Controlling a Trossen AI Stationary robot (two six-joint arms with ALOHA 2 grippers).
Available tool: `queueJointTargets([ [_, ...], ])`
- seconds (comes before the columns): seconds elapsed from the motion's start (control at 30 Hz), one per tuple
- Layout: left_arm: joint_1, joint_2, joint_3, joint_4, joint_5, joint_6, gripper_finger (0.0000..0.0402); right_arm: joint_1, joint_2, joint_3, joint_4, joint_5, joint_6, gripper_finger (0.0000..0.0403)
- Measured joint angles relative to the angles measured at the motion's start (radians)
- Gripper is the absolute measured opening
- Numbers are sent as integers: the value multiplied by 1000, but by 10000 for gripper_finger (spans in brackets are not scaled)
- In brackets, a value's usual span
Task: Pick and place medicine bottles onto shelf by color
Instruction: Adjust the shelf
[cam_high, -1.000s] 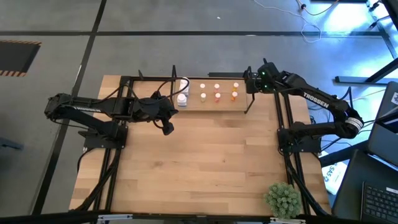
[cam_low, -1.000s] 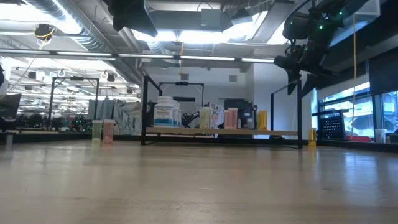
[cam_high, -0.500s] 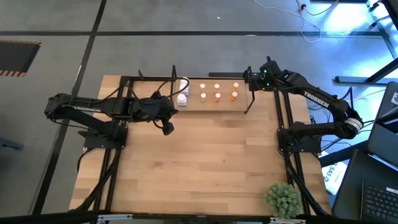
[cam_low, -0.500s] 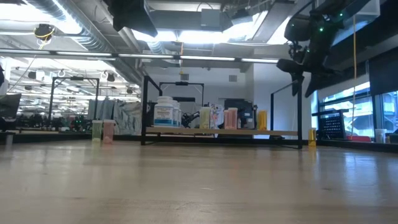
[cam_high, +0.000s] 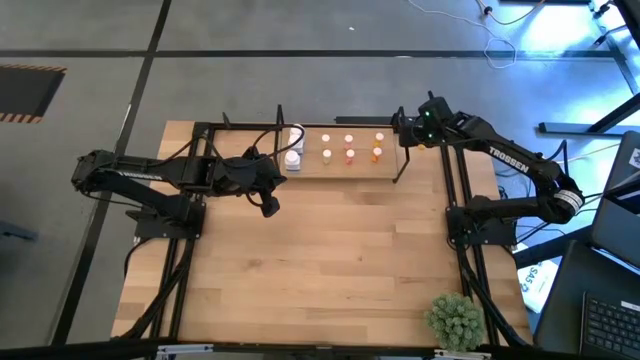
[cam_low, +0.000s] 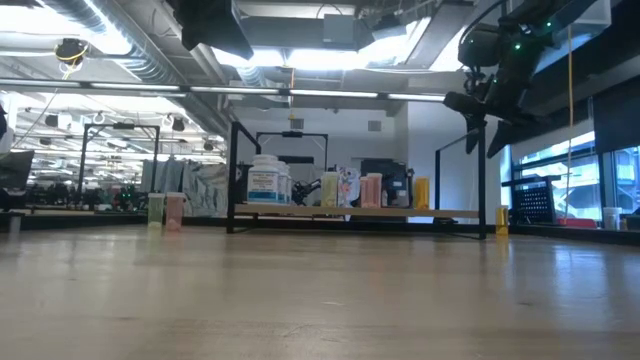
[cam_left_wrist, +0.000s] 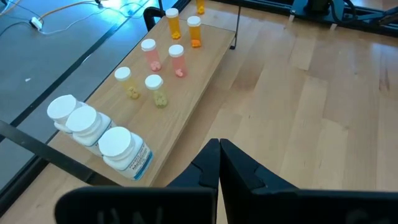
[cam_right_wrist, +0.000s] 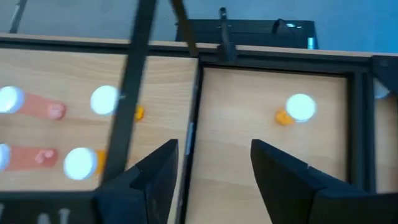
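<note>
The shelf (cam_high: 340, 158) is a low pale board with black end frames at the table's far edge. Three white medicine bottles (cam_left_wrist: 84, 121) stand on its left end. Small yellow (cam_left_wrist: 153, 84), pink (cam_left_wrist: 176, 53) and orange (cam_left_wrist: 194, 23) bottles stand in pairs further right. One more orange bottle (cam_right_wrist: 301, 107) stands on the table beyond the shelf's right end frame. My left gripper (cam_left_wrist: 219, 163) hovers shut and empty over the table, near the shelf's left end. My right gripper (cam_right_wrist: 214, 168) hangs open and empty above the shelf's right end frame (cam_right_wrist: 134, 74).
A green bushy plant (cam_high: 455, 320) sits at the table's near right corner. A black frame (cam_high: 460, 200) borders the tabletop. Two small bottles (cam_low: 165, 208) show left of the shelf in the low view. The wide wooden middle (cam_high: 330, 250) lies bare.
</note>
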Motion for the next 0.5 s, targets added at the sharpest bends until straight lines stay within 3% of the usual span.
queueJointTargets([
  [0.5, 0, 0, 0, 0, 0, 0, 0, 59, 0, -1, 116, -62, -48, 204],
])
